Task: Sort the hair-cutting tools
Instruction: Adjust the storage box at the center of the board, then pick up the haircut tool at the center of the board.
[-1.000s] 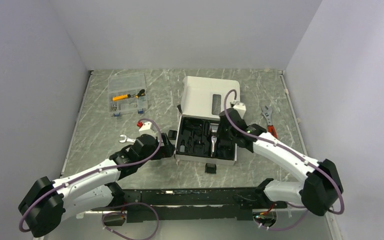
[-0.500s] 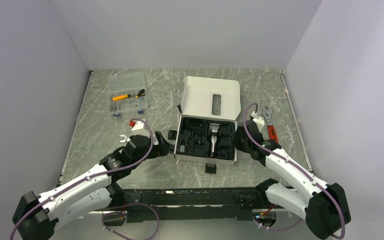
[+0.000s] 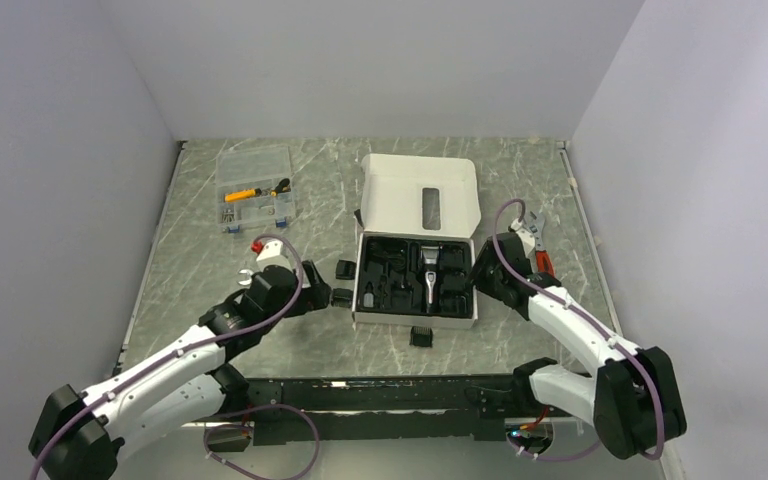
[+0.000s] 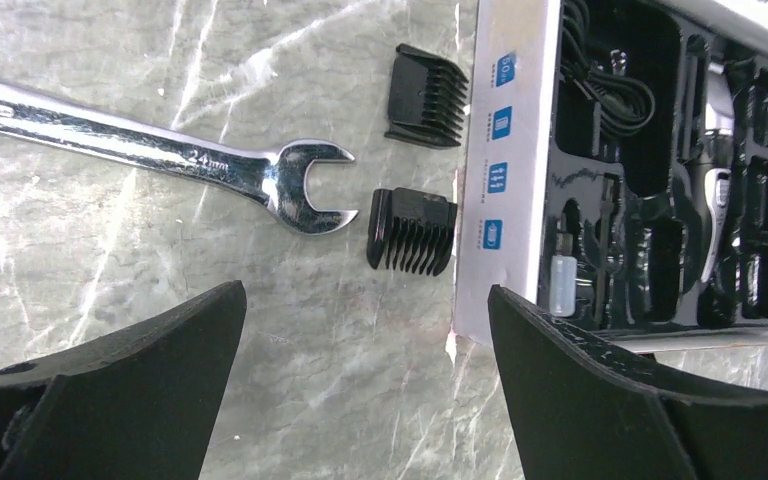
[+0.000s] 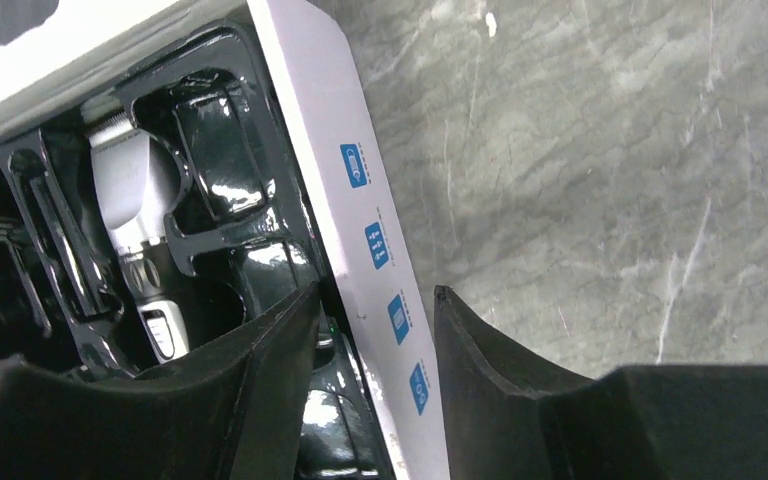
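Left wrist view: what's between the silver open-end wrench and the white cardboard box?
A small black plastic comb attachment, off the head of the silver open-end wrench, near the white cardboard box; left wrist view shows it.

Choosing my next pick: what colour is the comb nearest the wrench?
The comb is black; left wrist view.

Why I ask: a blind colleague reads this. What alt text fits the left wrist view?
A black plastic comb attachment lies on the grey marbled table between a silver open-end wrench and a white box, a second black comb beyond it. The box holds a silver-and-black hair clipper; the open left claw frames the bottom.
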`<act>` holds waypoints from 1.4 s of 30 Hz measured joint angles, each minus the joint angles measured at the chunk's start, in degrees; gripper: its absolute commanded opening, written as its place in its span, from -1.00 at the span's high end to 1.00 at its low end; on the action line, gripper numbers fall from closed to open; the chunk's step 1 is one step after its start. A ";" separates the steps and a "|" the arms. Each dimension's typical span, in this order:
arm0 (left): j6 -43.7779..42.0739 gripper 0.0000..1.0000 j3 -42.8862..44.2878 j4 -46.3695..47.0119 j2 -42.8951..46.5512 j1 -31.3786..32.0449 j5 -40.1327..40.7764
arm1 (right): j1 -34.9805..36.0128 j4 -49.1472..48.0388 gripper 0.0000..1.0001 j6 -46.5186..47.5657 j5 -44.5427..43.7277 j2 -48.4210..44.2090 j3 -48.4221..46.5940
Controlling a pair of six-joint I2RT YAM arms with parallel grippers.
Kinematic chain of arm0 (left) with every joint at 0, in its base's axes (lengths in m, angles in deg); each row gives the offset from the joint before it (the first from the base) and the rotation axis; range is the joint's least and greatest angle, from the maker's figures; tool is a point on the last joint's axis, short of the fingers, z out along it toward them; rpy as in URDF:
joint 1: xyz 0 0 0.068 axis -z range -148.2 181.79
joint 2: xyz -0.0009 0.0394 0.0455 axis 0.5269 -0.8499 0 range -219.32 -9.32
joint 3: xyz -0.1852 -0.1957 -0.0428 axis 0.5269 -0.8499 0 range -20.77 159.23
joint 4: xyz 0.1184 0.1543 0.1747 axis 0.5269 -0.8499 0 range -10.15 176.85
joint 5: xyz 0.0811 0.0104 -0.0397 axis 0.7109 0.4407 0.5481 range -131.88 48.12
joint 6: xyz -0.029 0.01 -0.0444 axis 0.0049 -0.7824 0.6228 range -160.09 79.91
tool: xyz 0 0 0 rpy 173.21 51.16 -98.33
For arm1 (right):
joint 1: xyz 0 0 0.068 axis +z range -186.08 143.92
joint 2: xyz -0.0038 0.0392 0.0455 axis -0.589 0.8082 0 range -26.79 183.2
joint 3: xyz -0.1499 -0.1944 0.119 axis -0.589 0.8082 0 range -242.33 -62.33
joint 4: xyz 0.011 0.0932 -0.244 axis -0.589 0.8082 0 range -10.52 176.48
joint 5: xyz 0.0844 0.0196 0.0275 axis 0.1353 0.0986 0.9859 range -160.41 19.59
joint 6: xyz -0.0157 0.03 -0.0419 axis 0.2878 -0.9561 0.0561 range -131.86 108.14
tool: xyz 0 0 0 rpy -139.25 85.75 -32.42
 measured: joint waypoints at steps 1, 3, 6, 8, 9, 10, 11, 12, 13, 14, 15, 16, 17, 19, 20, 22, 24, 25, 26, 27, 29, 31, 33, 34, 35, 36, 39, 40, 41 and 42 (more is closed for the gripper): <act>-0.04 -0.93 0.00 0.28 -0.72 -0.26 -0.46 | -0.90 -0.66 0.05 0.11 0.85 0.50 0.00; -0.13 -0.91 0.04 1.29 -3.04 -0.46 -1.51 | -2.38 -2.01 0.05 0.24 2.21 1.49 0.00; -0.55 -0.89 0.63 2.45 -8.26 -0.48 -3.63 | -4.09 -3.10 0.05 0.61 3.69 2.27 0.00; -0.72 -0.89 1.75 3.23 -11.89 -0.48 -5.03 | -5.46 -3.26 0.04 0.76 4.68 2.32 0.00; -0.74 -0.89 2.43 3.56 -13.42 -0.48 -5.70 | -6.19 -3.39 0.04 0.87 5.14 2.29 0.00; -0.76 -0.88 3.17 3.96 -14.64 -0.48 -6.12 | -6.82 -3.50 0.04 1.01 5.38 2.25 0.00; -0.83 -0.89 3.89 4.35 -15.54 -0.48 -6.47 | -7.19 -3.52 0.03 1.09 5.44 2.12 0.00; -0.92 -0.89 4.61 4.66 -16.15 -0.48 -6.78 | -7.54 -3.45 0.03 1.22 5.44 1.84 0.00; -0.96 -0.89 5.07 4.85 -16.28 -0.48 -6.82 | -7.74 -3.28 0.02 1.42 5.44 1.31 0.02; -0.96 -0.89 5.66 5.01 -16.35 -0.48 -6.78 | -7.85 -3.10 0.02 1.49 5.42 0.76 0.04; -0.98 -0.88 6.29 5.03 -16.35 -0.48 -6.62 | -7.89 -2.82 0.02 1.64 5.44 -0.33 0.15; -0.98 -0.88 6.73 5.03 -16.35 -0.48 -6.38 | -7.91 -2.62 0.02 1.68 5.46 -1.22 0.22; -0.98 -0.87 7.13 4.96 -16.35 -0.48 -6.03 | -7.91 -2.40 0.01 1.84 5.57 -2.40 0.28; -0.96 -0.84 7.63 4.74 -16.33 -0.48 -5.40 | -7.91 -2.23 0.01 2.05 6.01 -4.44 0.44; -0.96 -0.81 7.76 4.46 -16.35 -0.50 -5.16 | -7.89 -2.23 0.01 2.14 6.43 -5.55 0.59; -0.94 -0.74 7.78 4.11 -16.39 -0.50 -4.81 | -7.87 -2.23 0.01 2.32 6.93 -7.02 1.01; -0.96 -0.66 7.82 4.15 -17.11 -0.52 -4.90 | -7.82 -2.25 0.01 2.56 7.43 -7.72 1.70; -1.07 -0.65 7.87 4.17 -17.70 -0.52 -4.96 | -7.80 -2.21 0.01 2.64 7.72 -7.78 2.21; -1.20 -0.62 8.07 4.15 -18.51 -0.55 -5.31 | -7.80 -2.23 0.00 2.69 7.98 -7.78 2.62; -1.42 -0.60 8.39 4.13 -19.58 -0.52 -5.70 | -7.76 -2.10 0.01 2.71 8.39 -7.76 3.17; -2.23 -0.57 9.70 3.96 -22.25 -0.48 -6.21 | -7.52 -1.77 0.00 2.73 8.79 -7.78 3.67; -3.06 -0.55 12.04 3.39 -25.46 -0.33 -6.45 | -7.28 -1.66 0.00 2.84 9.07 -7.89 3.76; -4.09 -0.53 14.82 2.69 -28.65 -0.07 -6.80 | -6.99 -1.38 -0.01 3.17 9.22 -8.59 3.76; -4.46 -0.53 15.98 2.51 -30.12 0.07 -6.97 | -6.88 -1.22 -0.01 3.39 9.22 -9.14 3.76; -4.83 -0.53 16.81 2.32 -31.19 0.20 -7.13 | -6.88 -1.11 -0.01 3.54 9.22 -9.55 3.76; -5.35 -0.53 17.64 1.97 -32.35 0.33 -7.26 | -6.84 -0.96 -0.02 3.67 9.22 -10.03 3.76; -6.32 -0.52 18.91 0.92 -35.08 0.61 -7.26 | -6.73 -0.79 -0.02 4.11 9.38 -10.95 3.76; -6.78 -0.52 19.23 0.39 -35.95 0.72 -7.26 | -6.71 -0.74 -0.02 4.22 9.42 -11.04 3.76; -7.04 -0.52 19.56 -0.07 -36.85 0.81 -7.23 | -6.69 -0.70 -0.02 4.46 9.44 -11.10 3.76; -7.28 -0.52 19.89 -0.68 -37.68 0.94 -7.19 | -6.69 -0.68 -0.02 4.50 9.46 -11.10 3.76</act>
